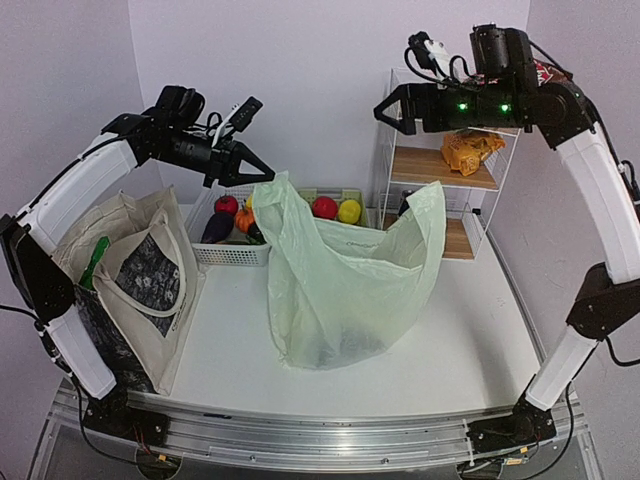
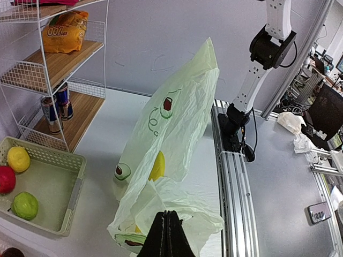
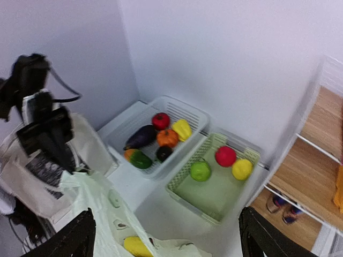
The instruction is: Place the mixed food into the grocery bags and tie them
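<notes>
The pale-green avocado-print plastic bag (image 1: pixel 340 290) stands in the middle of the table. My left gripper (image 1: pixel 266 172) is shut on its left handle and holds it up; in the left wrist view the closed gripper (image 2: pixel 166 227) pinches the thin plastic bag (image 2: pixel 171 123). Yellow bananas (image 2: pixel 157 166) show through the film and lie inside the bag (image 3: pixel 136 247). The bag's right handle (image 1: pixel 430 200) stands free. Above it my right gripper (image 1: pixel 385 110) hangs open and empty, its fingers (image 3: pixel 80 238) spread wide. The cream canvas tote (image 1: pixel 140 275) stands at the left with something green sticking out.
A white basket (image 1: pixel 232 252) of vegetables and a green basket (image 1: pixel 338 192) of round fruit sit at the back. A wire rack (image 1: pixel 480 215) at the back right holds an orange crisp packet (image 1: pixel 470 150) and drink cans (image 2: pixel 56 104).
</notes>
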`<state>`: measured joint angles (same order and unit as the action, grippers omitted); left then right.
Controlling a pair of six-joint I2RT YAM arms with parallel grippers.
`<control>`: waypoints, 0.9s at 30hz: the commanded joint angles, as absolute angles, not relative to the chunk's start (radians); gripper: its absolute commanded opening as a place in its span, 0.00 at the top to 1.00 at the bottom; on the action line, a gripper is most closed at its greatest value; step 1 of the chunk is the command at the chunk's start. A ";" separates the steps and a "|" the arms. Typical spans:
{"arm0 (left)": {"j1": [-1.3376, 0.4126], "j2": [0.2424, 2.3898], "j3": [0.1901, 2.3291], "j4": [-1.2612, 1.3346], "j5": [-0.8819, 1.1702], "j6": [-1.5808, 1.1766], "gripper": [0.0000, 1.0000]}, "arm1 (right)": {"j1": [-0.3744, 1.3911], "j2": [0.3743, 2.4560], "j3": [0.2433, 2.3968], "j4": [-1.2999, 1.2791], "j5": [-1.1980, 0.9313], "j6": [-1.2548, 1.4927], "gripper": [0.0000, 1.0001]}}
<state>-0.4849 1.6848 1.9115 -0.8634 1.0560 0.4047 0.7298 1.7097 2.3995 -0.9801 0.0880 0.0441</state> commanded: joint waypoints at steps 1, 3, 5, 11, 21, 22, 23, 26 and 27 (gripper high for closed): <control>-0.503 1.679 1.983 -0.877 1.041 0.424 1.00 | 0.790 1.797 2.453 -1.006 -0.273 -0.142 0.11; -0.503 1.680 1.993 -0.884 1.038 0.422 1.00 | 0.819 1.827 2.456 -1.006 -0.360 -0.149 0.10; -0.505 1.680 1.996 -0.887 1.036 0.424 1.00 | 0.841 1.867 2.474 -1.003 -0.379 -0.119 0.09; -0.512 1.686 2.000 -0.893 1.038 0.425 1.00 | 0.852 2.015 2.567 -0.976 -0.369 0.016 0.09; -0.517 1.685 2.004 -0.884 1.041 0.410 1.00 | 0.852 2.068 2.519 -0.868 -0.425 0.107 0.44; -0.517 1.686 2.005 -0.881 1.043 0.406 1.00 | 0.852 2.067 2.509 -0.861 -0.413 0.113 0.55; -0.517 1.686 2.007 -0.878 1.043 0.401 1.00 | 0.853 2.065 2.498 -0.848 -0.399 0.121 0.68; -0.517 1.686 2.010 -0.875 1.038 0.387 1.00 | 0.853 2.056 2.464 -0.824 -0.386 0.155 0.99; -0.517 1.683 2.009 -0.868 1.033 0.379 1.00 | 0.852 2.054 2.460 -0.823 -0.397 0.169 0.99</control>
<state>-0.5121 1.6882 1.9630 -0.8898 1.0374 0.4069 0.8516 2.0804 2.4906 -0.8838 -0.3814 0.1036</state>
